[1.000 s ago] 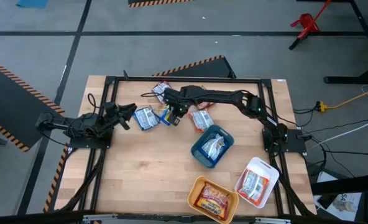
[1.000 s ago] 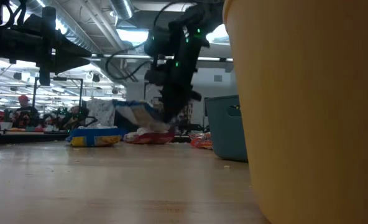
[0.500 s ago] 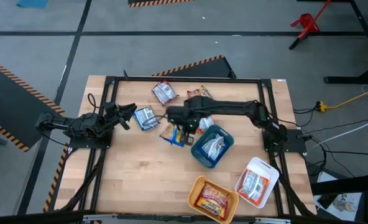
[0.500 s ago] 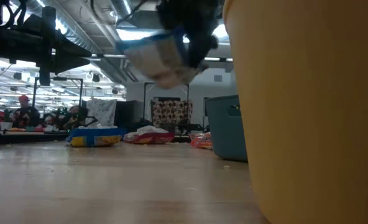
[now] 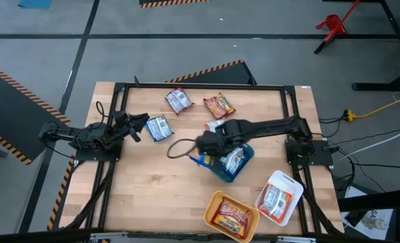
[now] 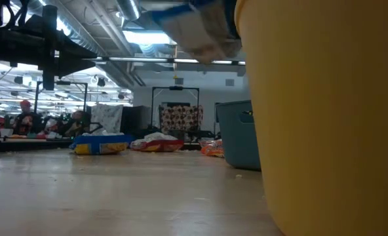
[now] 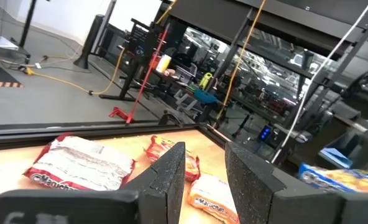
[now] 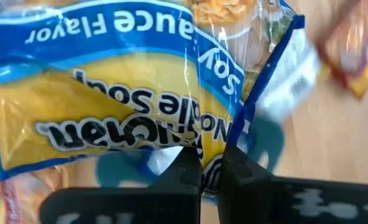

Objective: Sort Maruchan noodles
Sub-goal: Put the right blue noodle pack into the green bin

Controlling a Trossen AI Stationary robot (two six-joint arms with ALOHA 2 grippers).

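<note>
Right tool: the right tool (image 5: pixel 201 150) is clamped on a crinkly blue-and-yellow plastic soy-sauce noodle packet (image 8: pixel 119 93); the right wrist view shows its two dark fingers (image 8: pixel 185 171) pinched on the packet's lower edge
What changed: a second ago this tool was down among the loose packets at the far middle of the tabletop (image 5: pixel 153 182); it has since lifted the packet and swung it toward the near side, and the low view now shows the packet (image 6: pixel 197 29) hanging high in the air
Where the packet is: directly under the tool, over the near-left rim of the teal rectangular plastic tray (image 5: pixel 244 154), which already holds a pale packet
Meaning for the task: judged from the blue wrapper, the teal tray looks like the intended bin; the carry seems nearly done and a release over the tray is likely next
Left tool: the left tool (image 5: pixel 143 121) waits at the left side of the tabletop, jaws partly apart and empty, with a blue-and-white flat packet (image 5: pixel 158 127) just beside its tips
Left behind the right tool: a red-and-white packet (image 5: pixel 178 100) and an orange-red packet (image 5: pixel 219 104) at the far edge
Beyond the right tool, near side: an orange tray (image 5: pixel 230 214) and a white tray (image 5: pixel 279 196), each holding a packet
</note>
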